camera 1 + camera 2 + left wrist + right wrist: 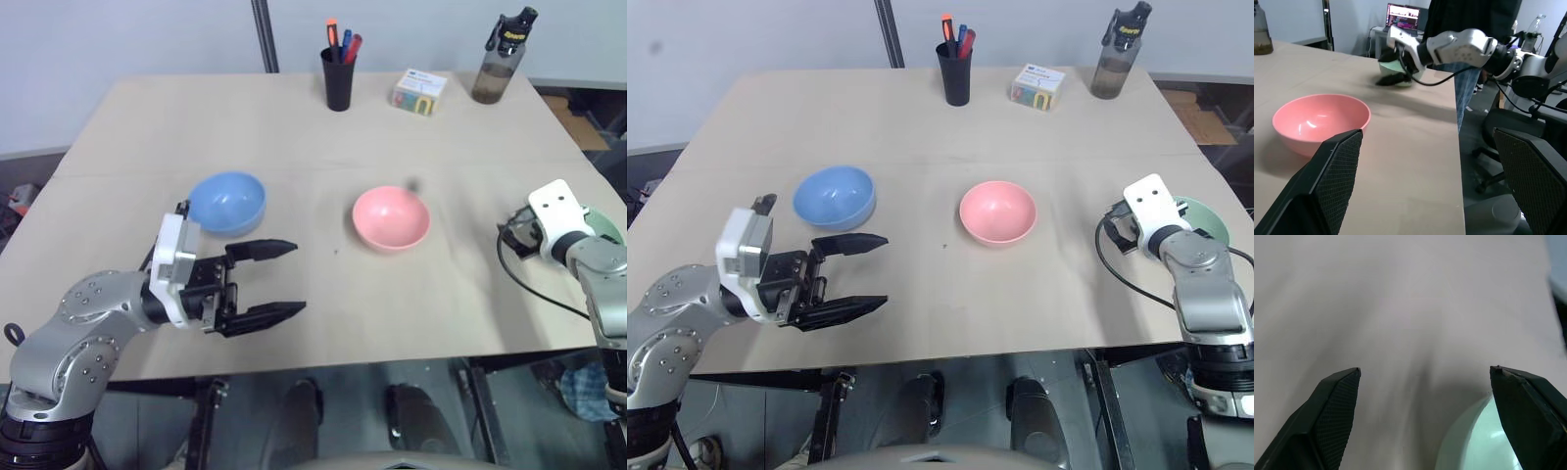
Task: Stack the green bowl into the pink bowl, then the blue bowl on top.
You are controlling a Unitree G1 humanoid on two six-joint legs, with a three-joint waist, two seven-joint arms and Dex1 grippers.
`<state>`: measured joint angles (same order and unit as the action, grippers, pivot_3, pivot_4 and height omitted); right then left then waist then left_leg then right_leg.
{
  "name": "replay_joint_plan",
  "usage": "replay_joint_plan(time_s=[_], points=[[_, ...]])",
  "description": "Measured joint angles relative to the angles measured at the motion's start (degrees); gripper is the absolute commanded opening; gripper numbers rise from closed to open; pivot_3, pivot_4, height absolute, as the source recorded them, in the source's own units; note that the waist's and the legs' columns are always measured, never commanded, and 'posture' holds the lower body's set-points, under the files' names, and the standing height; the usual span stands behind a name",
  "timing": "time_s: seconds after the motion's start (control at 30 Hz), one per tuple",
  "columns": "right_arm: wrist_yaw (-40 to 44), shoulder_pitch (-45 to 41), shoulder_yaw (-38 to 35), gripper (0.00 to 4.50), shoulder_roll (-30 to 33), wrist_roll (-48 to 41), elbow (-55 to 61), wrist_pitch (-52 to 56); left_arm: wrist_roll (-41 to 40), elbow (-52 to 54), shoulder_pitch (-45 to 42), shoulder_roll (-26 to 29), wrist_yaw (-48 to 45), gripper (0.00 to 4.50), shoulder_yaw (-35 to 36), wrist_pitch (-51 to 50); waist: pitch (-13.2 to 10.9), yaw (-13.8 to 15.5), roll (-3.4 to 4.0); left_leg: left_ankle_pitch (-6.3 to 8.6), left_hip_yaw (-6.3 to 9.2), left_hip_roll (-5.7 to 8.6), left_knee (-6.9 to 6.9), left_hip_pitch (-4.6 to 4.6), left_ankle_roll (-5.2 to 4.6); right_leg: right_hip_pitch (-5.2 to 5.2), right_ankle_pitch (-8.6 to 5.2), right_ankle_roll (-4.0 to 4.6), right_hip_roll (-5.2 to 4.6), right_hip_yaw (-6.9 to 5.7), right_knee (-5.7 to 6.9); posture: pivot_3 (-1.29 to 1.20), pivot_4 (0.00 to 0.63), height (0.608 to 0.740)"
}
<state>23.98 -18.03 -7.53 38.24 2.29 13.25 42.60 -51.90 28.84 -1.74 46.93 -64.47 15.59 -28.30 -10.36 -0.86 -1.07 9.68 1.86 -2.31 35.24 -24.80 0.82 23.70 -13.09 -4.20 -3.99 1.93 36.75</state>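
Looking over your tan table, you have the blue bowl left of centre, the pink bowl mid-frame, and the green bowl at the right edge beside the right gripper, fingers spread. Your left gripper hovers lower left, spread and empty. A pen cup, small box and bottle line the far edge before a pale wall.
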Motion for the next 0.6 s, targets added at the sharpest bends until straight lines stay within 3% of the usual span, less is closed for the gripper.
replay_joint_plan(time_s=[0.47, 0.6], points=[[-5.5, 0.9, -7.5, 4.44, -5.3, -2.8, 4.1, 15.0, 0.0, -0.3, -2.2, -0.2, 0.5, 4.5, -0.4, 0.0, 0.0, -0.1, -0.01, 0.0, 0.0, 0.0, 0.0, 0.02, 0.0, -0.01, 0.0, 0.0, 0.01, 0.01, 0.01, 0.0, 0.15, 0.74], [-5.6, -0.2, -9.2, 3.19, -6.3, -5.1, 2.6, 16.3, 0.0, -0.3, -1.8, -0.3, 0.6, 4.5, -0.4, 0.0, 0.0, -0.1, -0.01, 0.0, 0.0, 0.0, 0.0, 0.01, 0.0, -0.01, 0.0, 0.0, 0.0, 0.01, 0.01, 0.0, 0.15, 0.74]])
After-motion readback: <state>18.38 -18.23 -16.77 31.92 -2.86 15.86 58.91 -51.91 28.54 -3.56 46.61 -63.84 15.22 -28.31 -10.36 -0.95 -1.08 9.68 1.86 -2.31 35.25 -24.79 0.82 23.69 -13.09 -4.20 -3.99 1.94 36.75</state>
